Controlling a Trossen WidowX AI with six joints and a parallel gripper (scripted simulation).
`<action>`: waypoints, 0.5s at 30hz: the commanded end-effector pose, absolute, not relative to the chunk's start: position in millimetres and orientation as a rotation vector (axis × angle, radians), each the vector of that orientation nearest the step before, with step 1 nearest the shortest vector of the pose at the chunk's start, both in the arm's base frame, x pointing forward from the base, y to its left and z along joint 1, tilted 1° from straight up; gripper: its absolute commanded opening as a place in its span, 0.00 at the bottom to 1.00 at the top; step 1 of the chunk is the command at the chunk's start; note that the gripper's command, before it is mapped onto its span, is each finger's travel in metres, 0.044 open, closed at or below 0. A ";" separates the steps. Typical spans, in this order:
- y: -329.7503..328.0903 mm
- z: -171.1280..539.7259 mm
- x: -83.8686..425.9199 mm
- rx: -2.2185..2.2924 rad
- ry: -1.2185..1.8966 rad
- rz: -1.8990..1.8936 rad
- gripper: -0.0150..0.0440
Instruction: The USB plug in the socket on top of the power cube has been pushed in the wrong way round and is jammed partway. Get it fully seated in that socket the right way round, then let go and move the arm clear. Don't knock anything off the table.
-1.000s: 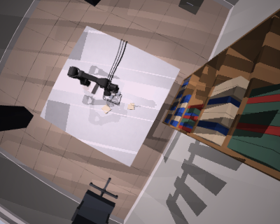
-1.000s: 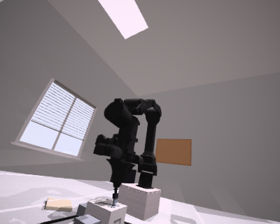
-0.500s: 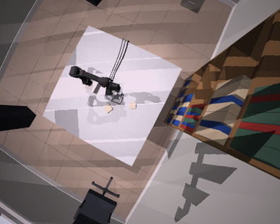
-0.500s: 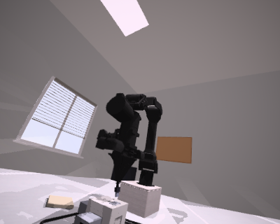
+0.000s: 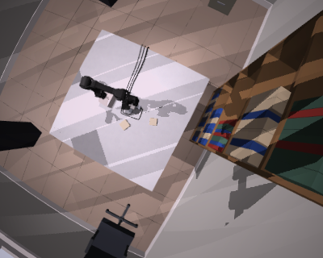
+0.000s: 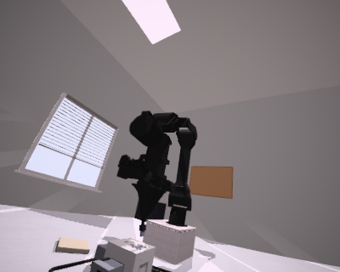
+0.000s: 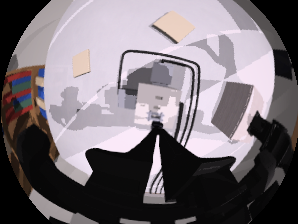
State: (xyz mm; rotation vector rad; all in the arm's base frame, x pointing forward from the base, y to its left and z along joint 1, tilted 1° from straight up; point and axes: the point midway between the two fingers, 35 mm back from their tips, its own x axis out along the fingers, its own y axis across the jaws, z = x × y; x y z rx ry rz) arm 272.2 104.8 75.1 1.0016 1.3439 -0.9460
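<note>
The power cube (image 6: 138, 259) (image 7: 145, 92) is pale and stands on the table, with slots in its top face. My gripper (image 6: 143, 223) (image 7: 157, 131) is shut on the small black USB plug (image 6: 142, 228) (image 7: 157, 124), pointing down. The plug's bluish-grey metal end (image 6: 142, 233) shows below the fingertips and looks clear of the cube's top in the exterior view. In the wrist view the plug overlaps the near part of the top face. Which way round the plug is turned, I cannot tell. In the top view the arm mostly hides the cube.
Grey blocks (image 6: 108, 265) (image 7: 161, 73) adjoin the cube's sides. Black cables (image 5: 138, 74) (image 7: 199, 90) loop around it and run across the table (image 5: 167, 76). Two tan blocks (image 5: 124, 124) (image 5: 153, 121) lie nearby. A larger pale box (image 6: 169, 242) (image 7: 234, 107) stands under the arm's base.
</note>
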 end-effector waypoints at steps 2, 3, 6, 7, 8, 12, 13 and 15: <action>104.7 75.0 272.1 0.935 1.374 -0.880 0.25; 104.7 74.9 272.0 0.915 1.382 -0.861 0.25; 104.7 74.8 271.9 0.850 1.408 -0.797 0.25; 104.6 74.7 271.9 0.829 1.416 -0.776 0.25; 104.6 74.7 271.9 0.808 1.424 -0.755 0.25; 104.6 74.7 271.8 0.727 1.451 -0.674 0.25; 104.6 74.7 271.8 0.707 1.458 -0.654 0.25; 104.6 74.7 271.8 0.666 1.470 -0.614 0.25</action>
